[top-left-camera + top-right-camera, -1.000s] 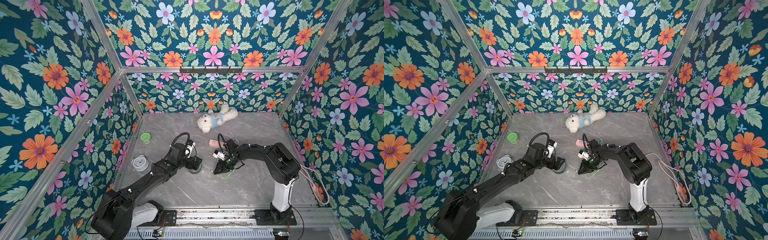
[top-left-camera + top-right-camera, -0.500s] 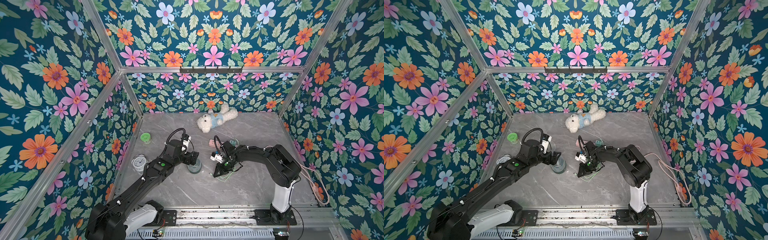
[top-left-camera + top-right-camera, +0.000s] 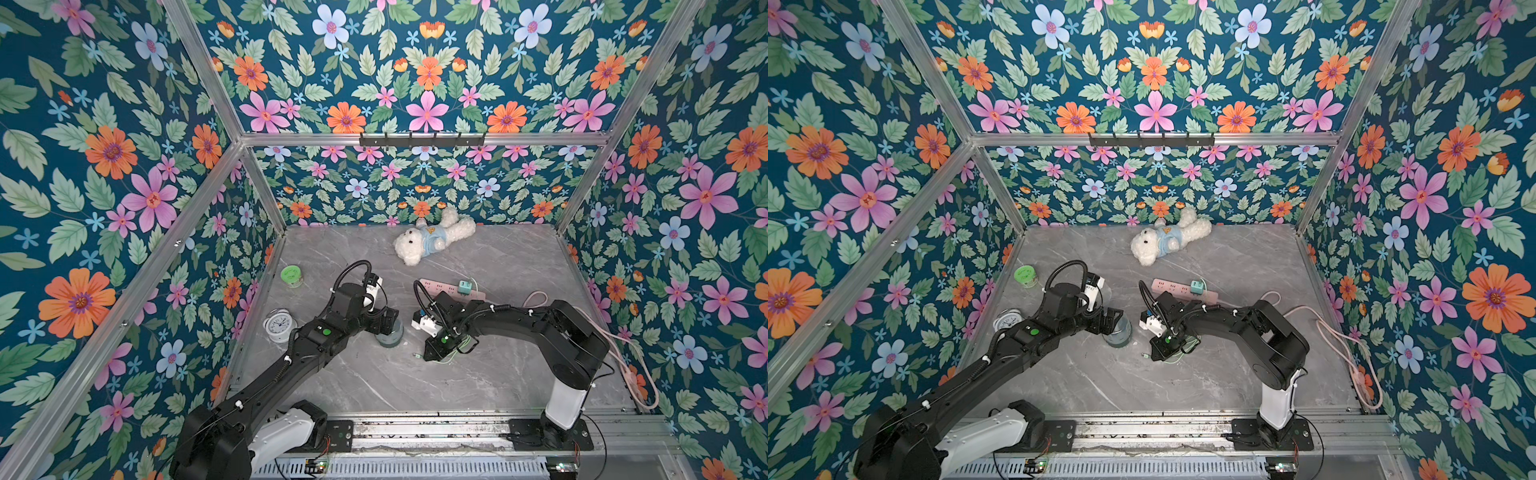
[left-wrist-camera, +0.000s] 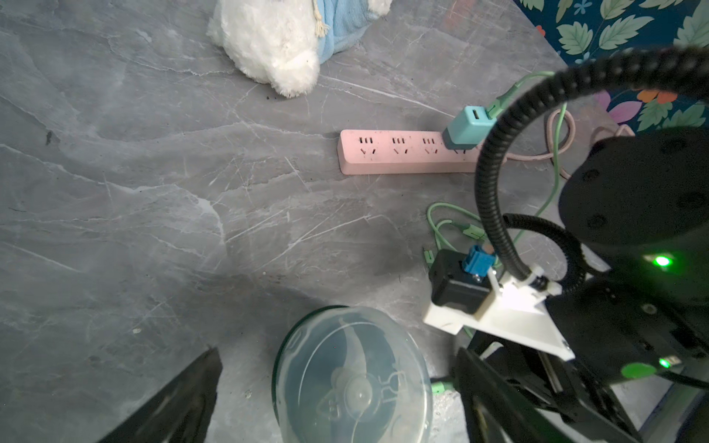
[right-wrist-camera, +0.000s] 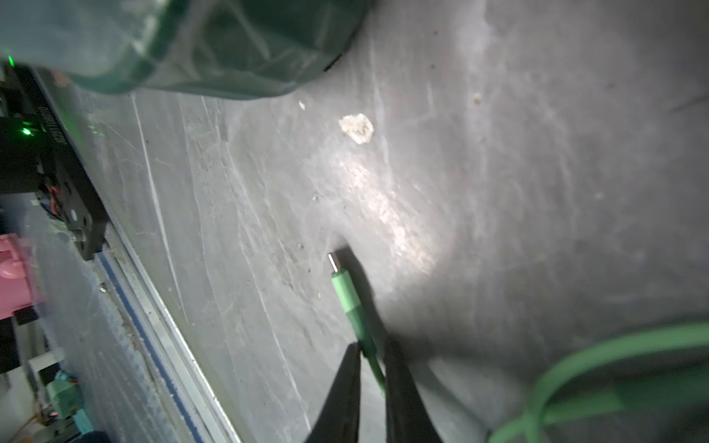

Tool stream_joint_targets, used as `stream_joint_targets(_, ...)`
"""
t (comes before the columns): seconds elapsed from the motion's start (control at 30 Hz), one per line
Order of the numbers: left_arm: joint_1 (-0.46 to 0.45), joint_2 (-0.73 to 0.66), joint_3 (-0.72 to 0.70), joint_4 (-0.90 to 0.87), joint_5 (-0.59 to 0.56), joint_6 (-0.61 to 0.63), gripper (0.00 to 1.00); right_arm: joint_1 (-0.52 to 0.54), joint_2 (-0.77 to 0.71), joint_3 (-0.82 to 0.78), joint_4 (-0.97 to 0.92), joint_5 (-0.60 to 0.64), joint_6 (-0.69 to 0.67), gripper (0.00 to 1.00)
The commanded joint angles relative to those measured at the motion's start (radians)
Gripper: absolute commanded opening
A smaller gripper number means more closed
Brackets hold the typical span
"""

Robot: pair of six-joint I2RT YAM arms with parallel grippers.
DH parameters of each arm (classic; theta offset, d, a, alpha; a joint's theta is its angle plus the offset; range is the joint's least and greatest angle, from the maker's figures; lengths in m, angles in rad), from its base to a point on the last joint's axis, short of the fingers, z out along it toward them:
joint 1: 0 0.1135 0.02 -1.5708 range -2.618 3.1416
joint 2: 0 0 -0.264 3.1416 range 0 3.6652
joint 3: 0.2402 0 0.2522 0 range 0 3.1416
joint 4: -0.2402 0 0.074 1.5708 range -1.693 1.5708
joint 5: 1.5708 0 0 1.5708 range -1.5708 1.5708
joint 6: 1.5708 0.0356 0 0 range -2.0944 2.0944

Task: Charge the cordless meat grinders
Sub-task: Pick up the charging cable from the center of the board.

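Left gripper (image 4: 337, 351), jaws wide apart, flanks the cordless meat grinder (image 4: 353, 379); right gripper (image 5: 370, 351), jaws clamped on the green charging cable (image 5: 347, 295). Plug end free, near the grinder.

A cordless meat grinder (image 4: 353, 377), translucent grey-blue on top with a teal-green base, against a grey, white-veined marble tabletop (image 3: 374, 382). Also pictured: a pink power strip (image 4: 399, 153), teal adapter (image 4: 470, 128), light-green charging cable (image 5: 345, 291), white teddy bear (image 3: 432, 241) in pale blue, and dark teal walls (image 3: 104, 208) patterned with pink, orange and blue flowers.
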Motion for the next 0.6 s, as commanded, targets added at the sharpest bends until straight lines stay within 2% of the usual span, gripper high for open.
stream_joint_targets(0.0, 0.002, -0.015, -0.002, 0.022, 0.012, -0.009, 0.97, 0.025, 0.015, -0.024, -0.054, 0.203, -0.032, 0.20)
stream_joint_targets(0.13, 0.004, -0.028, 0.004, 0.008, 0.013, -0.003, 0.97, 0.075, 0.006, -0.035, -0.044, 0.237, -0.045, 0.27)
stream_joint_targets(0.23, 0.004, -0.027, 0.004, 0.008, 0.023, 0.002, 0.97, 0.107, 0.023, -0.030, -0.051, 0.268, -0.045, 0.27)
stream_joint_targets(0.43, 0.006, -0.043, -0.003, 0.005, 0.026, 0.014, 0.97, 0.177, 0.088, -0.010, -0.074, 0.374, -0.007, 0.14)
stream_joint_targets(0.57, 0.016, -0.060, -0.010, -0.001, 0.036, 0.016, 0.97, 0.190, 0.097, -0.030, -0.073, 0.370, 0.047, 0.05)
